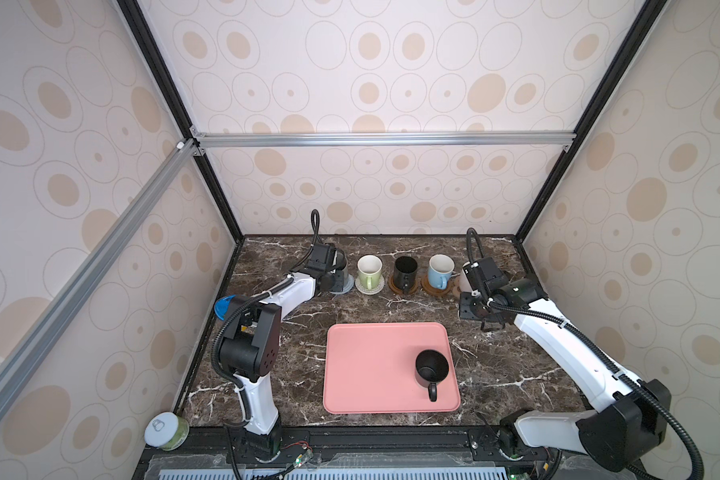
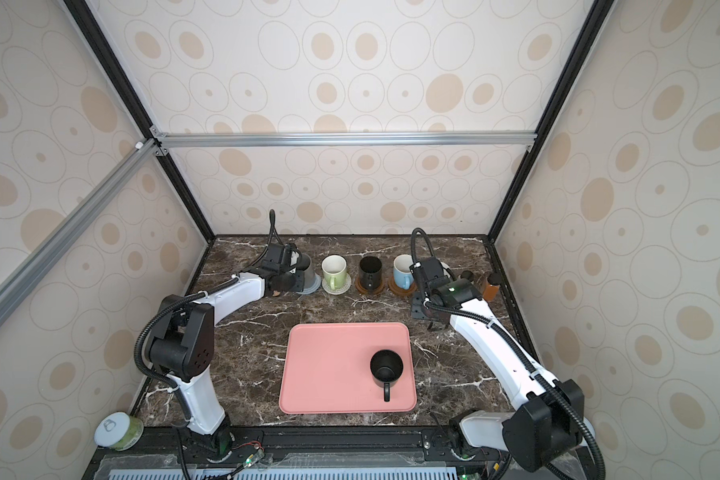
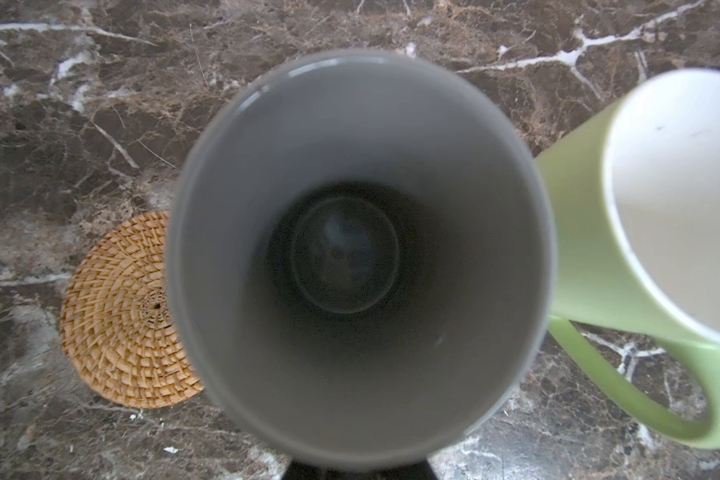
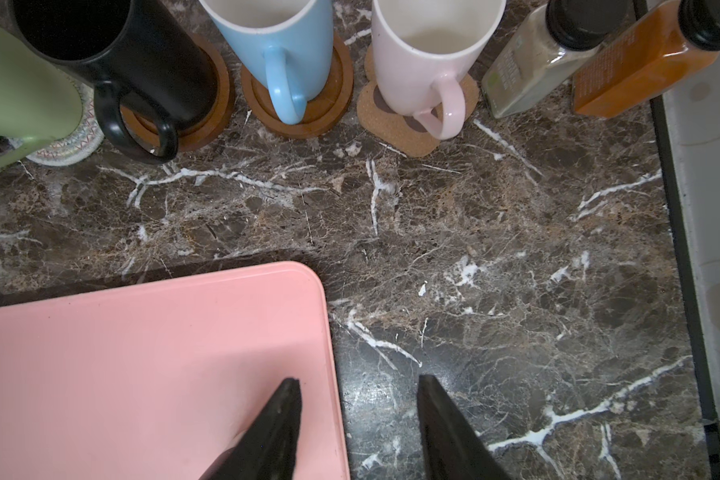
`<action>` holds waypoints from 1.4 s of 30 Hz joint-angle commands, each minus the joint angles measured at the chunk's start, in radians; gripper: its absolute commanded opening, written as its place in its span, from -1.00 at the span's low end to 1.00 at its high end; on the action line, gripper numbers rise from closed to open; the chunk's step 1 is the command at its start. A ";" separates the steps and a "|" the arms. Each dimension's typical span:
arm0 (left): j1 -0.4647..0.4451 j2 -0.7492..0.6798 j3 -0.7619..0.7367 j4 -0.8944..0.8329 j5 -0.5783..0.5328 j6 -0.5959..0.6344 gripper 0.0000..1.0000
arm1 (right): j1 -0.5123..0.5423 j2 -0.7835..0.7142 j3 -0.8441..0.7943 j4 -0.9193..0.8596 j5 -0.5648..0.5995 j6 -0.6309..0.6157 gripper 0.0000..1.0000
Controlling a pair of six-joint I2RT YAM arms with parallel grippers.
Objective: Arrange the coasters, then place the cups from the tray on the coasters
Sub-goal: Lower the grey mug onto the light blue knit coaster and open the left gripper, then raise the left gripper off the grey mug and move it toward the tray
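On the tray (image 1: 371, 365) stands one black mug (image 1: 432, 368)

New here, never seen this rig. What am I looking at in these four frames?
Two robot arms stand at a marble table, each ending in a two-finger gripper. Two pictures look down from overhead; two come from wrist cameras. Along the back, a green mug, black mug, blue mug and pink mug stand on coasters. Another black mug sits on the pink tray; a rattan coaster lies bare. Two spice bottles stand beside the pink mug. The left gripper is shut, apparently on the grey mug; the right gripper is open and empty.
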State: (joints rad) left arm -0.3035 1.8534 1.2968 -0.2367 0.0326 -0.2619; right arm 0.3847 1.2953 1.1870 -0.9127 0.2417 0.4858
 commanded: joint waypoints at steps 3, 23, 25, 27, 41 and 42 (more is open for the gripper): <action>0.006 -0.018 0.063 0.052 -0.007 0.021 -0.71 | -0.008 -0.016 -0.010 -0.015 0.018 0.013 -0.02; -0.029 -0.057 0.024 0.048 -0.009 -0.024 -0.25 | -0.008 -0.006 -0.010 -0.006 0.020 0.001 -0.02; -0.031 -0.067 0.012 0.050 -0.008 -0.032 -0.22 | -0.008 -0.004 -0.010 -0.005 0.020 -0.001 -0.02; -0.032 -0.071 0.006 0.050 -0.004 -0.037 -0.21 | -0.009 -0.003 -0.013 -0.005 0.020 -0.001 -0.02; -0.042 -0.081 -0.001 0.036 0.002 -0.063 -0.04 | -0.009 -0.008 -0.029 0.003 0.021 -0.001 -0.02; -0.043 -0.085 -0.002 0.037 0.002 -0.065 -0.03 | -0.010 -0.008 -0.028 0.004 0.020 -0.001 -0.02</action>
State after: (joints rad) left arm -0.3355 1.8095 1.2972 -0.1963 0.0357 -0.3138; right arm 0.3847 1.2953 1.1675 -0.9001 0.2417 0.4850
